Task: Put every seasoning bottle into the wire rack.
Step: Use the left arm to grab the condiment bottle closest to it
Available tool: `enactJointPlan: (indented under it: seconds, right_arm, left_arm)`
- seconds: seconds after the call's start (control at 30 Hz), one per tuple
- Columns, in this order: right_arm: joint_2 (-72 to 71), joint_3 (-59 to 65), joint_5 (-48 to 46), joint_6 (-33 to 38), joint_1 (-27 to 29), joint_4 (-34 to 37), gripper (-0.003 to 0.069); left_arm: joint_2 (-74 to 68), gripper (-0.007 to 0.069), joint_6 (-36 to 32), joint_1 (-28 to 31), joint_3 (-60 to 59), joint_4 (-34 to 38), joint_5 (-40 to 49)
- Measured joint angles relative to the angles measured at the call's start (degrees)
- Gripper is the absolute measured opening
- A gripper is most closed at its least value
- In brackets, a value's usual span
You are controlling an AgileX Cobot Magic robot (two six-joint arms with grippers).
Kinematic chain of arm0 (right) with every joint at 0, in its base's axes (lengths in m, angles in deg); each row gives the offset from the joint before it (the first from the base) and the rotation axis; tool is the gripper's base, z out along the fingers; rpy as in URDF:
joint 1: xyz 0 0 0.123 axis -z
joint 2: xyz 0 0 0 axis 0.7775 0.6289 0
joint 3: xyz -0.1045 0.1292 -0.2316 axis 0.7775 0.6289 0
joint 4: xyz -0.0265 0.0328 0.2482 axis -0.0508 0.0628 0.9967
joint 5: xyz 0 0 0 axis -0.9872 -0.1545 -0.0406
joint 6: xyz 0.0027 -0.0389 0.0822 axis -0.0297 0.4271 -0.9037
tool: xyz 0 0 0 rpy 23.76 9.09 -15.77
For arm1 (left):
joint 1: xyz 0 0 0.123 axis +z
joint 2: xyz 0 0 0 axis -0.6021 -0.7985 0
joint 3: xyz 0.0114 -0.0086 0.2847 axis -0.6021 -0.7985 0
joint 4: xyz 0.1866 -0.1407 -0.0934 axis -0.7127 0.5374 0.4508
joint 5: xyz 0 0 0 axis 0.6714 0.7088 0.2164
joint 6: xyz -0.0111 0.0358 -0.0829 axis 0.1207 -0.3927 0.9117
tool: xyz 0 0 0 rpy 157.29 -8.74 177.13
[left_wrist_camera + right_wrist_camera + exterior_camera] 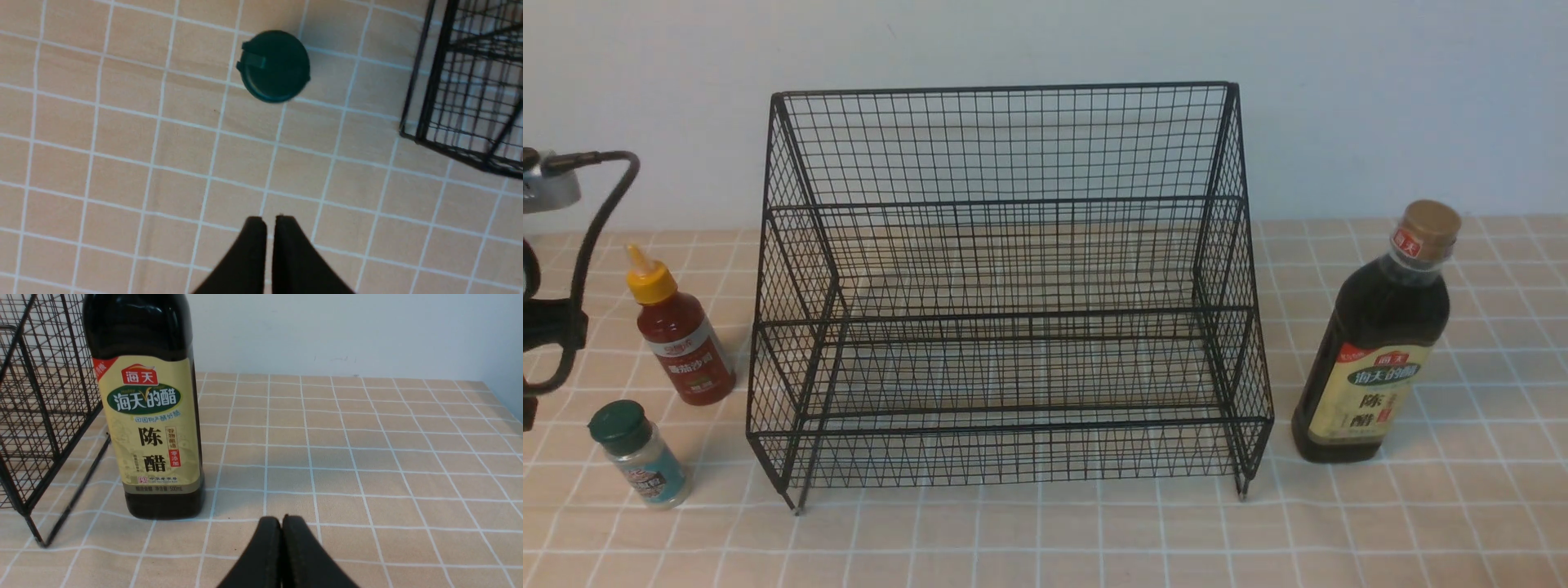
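Observation:
The black wire rack (1013, 294) stands mid-table with nothing in it. Left of it stand the red sauce bottle (680, 339) with a yellow nozzle and the small shaker (640, 455) with a dark green cap. The tall dark vinegar bottle (1376, 335) stands right of the rack. My left gripper (269, 218) hovers above the cloth, shut and empty, a short way from the shaker's cap (274, 65). My right gripper (282, 517) is shut and empty, well above the cloth, just in front and to the right of the vinegar bottle (149, 408).
A peach checked cloth (1045, 539) covers the table up to a white wall. Part of the left arm and its cable (580, 261) shows at the far left edge. The rack's corner (461, 94) lies beside the shaker, and its side (41, 416) beside the vinegar bottle.

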Motion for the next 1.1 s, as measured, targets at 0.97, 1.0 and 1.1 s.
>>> enactJointPlan:
  seconds: [0.97,1.0,1.1]
  right_arm:
    - [0.0,0.0,0.0,0.0,0.0,0.0,-0.0015]
    - [0.0,0.0,0.0,0.0,0.0,0.0,-0.0015]
    - [0.0,0.0,0.0,0.0,0.0,0.0,-0.0015]
  left_arm:
    - [-18.5,0.0552,-10.0,0.1,0.4,1.5,-14.9]
    - [-19.2,0.0537,-10.0,0.1,0.4,1.5,-14.8]
    - [-20.5,0.0477,-10.0,0.1,0.4,1.5,-14.4]
